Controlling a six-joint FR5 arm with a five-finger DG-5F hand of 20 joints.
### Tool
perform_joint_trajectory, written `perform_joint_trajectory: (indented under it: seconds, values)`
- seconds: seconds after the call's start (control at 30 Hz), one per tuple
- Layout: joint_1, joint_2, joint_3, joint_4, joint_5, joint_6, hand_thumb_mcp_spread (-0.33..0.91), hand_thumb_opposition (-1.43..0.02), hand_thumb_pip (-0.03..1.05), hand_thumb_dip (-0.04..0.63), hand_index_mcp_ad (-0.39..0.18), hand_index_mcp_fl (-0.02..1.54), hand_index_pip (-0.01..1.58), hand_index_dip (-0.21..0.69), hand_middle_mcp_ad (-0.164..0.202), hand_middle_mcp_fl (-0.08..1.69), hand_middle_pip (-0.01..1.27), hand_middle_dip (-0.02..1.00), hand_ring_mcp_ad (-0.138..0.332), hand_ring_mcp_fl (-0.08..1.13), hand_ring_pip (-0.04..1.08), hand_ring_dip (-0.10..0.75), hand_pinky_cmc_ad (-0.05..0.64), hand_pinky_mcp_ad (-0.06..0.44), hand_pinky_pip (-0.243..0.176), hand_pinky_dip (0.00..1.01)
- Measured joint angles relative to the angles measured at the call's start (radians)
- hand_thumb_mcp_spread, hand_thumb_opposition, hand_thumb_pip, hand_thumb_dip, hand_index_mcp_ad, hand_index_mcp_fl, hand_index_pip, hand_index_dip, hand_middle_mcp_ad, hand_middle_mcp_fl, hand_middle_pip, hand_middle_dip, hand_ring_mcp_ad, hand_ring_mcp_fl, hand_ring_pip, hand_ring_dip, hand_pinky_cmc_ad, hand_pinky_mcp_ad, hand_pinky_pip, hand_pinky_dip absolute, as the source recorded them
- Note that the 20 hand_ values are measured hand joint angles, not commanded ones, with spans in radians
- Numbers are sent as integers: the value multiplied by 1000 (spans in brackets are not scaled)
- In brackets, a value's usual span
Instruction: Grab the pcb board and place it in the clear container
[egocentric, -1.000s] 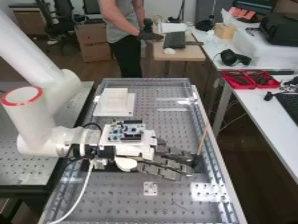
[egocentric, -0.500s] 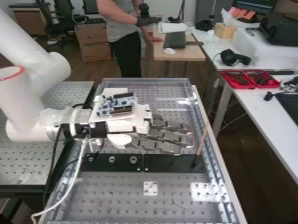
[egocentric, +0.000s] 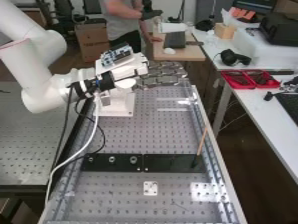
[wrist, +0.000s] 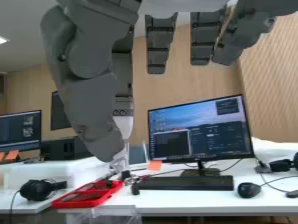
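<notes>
The hand (egocentric: 163, 75) hangs over the bench's far end in the high view, fingers stretched toward the right side and fairly straight. In the wrist view the hand (wrist: 90, 70) is open, with no object between thumb and fingers. A blue circuit board (egocentric: 117, 55) sits on the white housing behind the fingers. Clear plastic (egocentric: 171, 109) with pale glints lies below the hand at the bench's far part; whether it belongs to the container, I cannot tell. Clear plastic edges (wrist: 106, 216) also appear in the wrist view.
A white stand (egocentric: 118, 106) is partly behind the hand. Across the perforated bench runs a black strip (egocentric: 173, 163) with a thin wooden stick (egocentric: 201, 141) rising at its right end. Red trays (egocentric: 247, 79) rest on the white side table (egocentric: 266, 107).
The hand has travelled from above the black strip toward the bench's far end and looks higher. The blue board moved along with it, and the strip has come into sight.
</notes>
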Motion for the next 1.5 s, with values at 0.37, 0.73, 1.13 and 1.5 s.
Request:
perform_joint_trajectory:
  seconds: [0.37, 0.73, 1.13, 1.5]
  values:
    - [142, -97, 87, -77, 124, -14, 689, -874, 435, 251, -188, 527, 1401, 138, 17, 120, 138, 155, 180, 59, 91, 21, 298, 148, -75, 195]
    - [216, -199, 204, -202, 216, -40, 705, -876, 422, 251, -185, 550, 1381, 138, 21, 124, 134, 155, 180, 61, 89, 21, 309, 150, -75, 190]
    - [251, -254, 289, -320, 266, -51, 703, -881, 410, 251, -188, 546, 1339, 159, 17, 124, 138, 155, 180, 61, 89, 21, 311, 150, -75, 190]
    - [244, -251, 291, -352, 291, -49, 559, -834, 412, 253, -187, 93, 1031, 164, 17, 59, 138, 155, 183, 45, 93, 24, 309, 147, -75, 190]
